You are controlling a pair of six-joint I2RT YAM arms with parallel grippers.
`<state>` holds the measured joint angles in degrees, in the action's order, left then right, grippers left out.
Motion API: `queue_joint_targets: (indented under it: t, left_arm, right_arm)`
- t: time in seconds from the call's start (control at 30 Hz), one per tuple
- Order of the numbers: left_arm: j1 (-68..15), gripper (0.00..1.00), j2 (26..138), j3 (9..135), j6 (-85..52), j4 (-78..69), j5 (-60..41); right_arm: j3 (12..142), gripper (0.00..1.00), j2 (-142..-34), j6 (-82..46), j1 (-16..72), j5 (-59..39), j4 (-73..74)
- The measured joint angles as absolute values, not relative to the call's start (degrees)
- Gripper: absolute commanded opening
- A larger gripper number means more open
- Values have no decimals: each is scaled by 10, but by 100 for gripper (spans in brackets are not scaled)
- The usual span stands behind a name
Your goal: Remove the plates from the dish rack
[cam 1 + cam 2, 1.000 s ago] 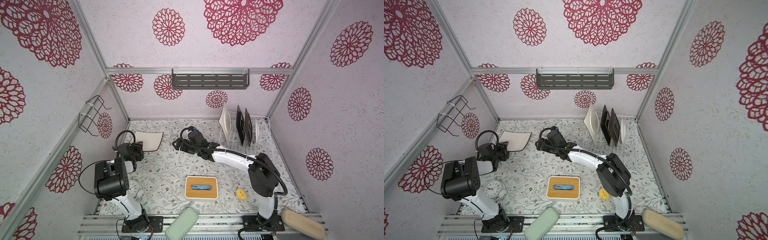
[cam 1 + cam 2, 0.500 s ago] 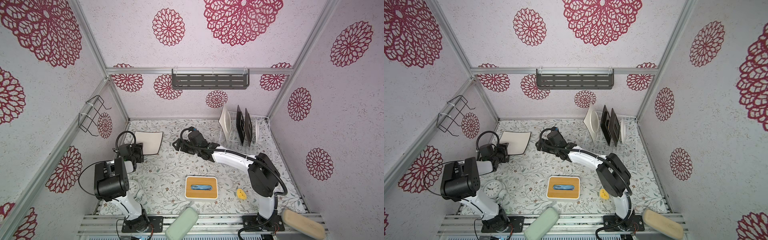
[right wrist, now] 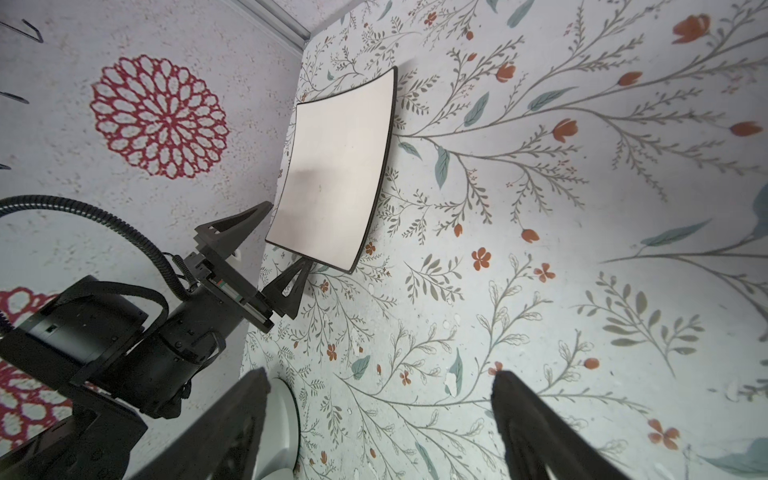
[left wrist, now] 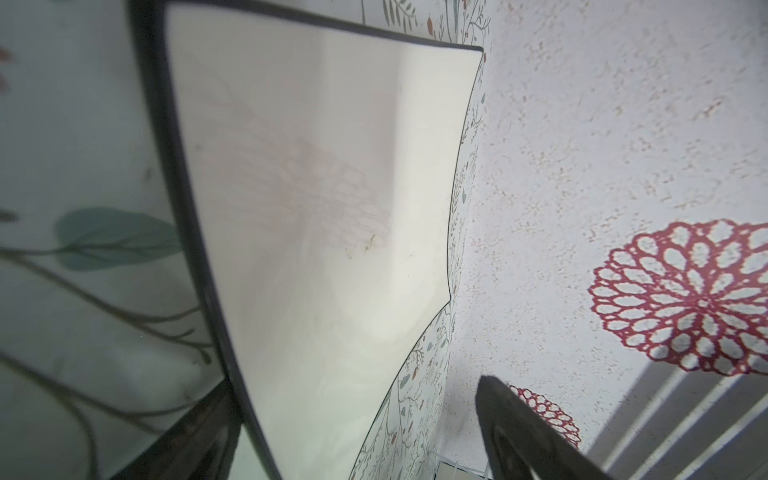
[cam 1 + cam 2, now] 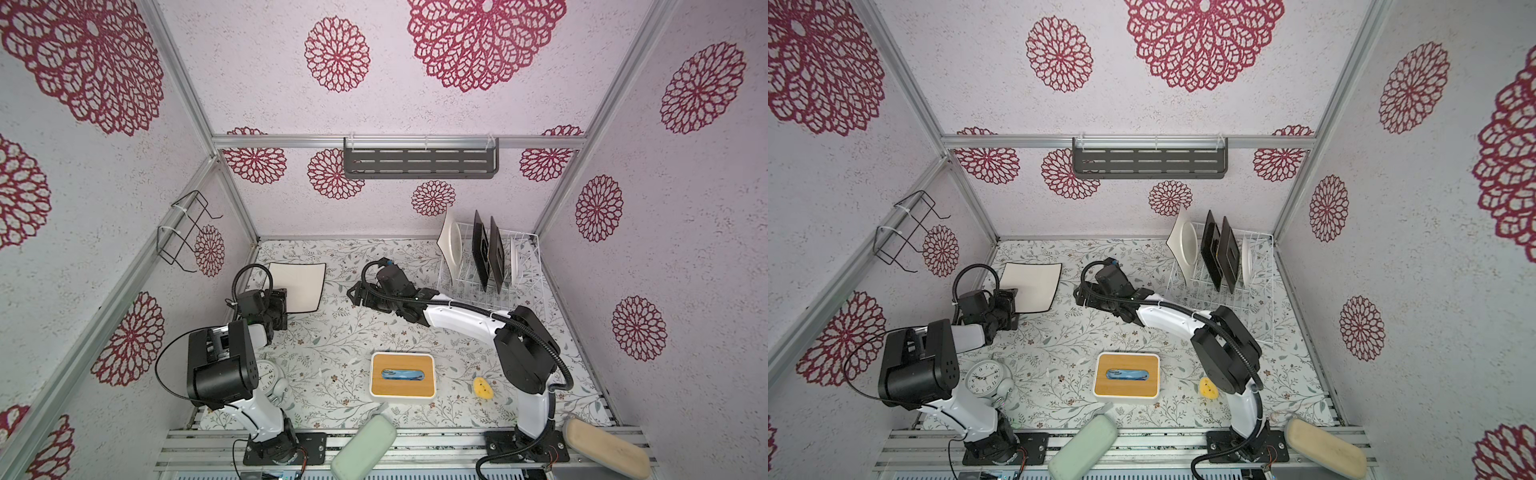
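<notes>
**One plate down, four in the rack**

My left pincer (image 3: 288, 232) stands spread wide, straddling one edge of the cream square plate (image 5: 299, 286), which lies flat and face up, well left of the dish rack (image 5: 530, 291). My right pincer (image 3: 378, 372) gapes empty, just left of the rack. In the rack, all on edge and side by side, are a cream plate (image 5: 451, 245), two dark plates (image 5: 482, 253) and a round white plate (image 5: 514, 259).
</notes>
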<state>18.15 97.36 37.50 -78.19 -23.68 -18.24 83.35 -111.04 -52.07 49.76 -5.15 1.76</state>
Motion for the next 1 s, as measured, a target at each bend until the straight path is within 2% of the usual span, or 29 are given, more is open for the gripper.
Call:
queue_joint_targets:
  t: [0.43, 1.0]
  left_arm:
    - [175, 100, 929, 357, -761, -217, -172]
    - [166, 100, 775, 319, -716, -105, -163]
  right_arm:
    - [805, 87, -1092, -521, 498, -48, 23]
    - [741, 87, -996, -494, 498, -3, 15]
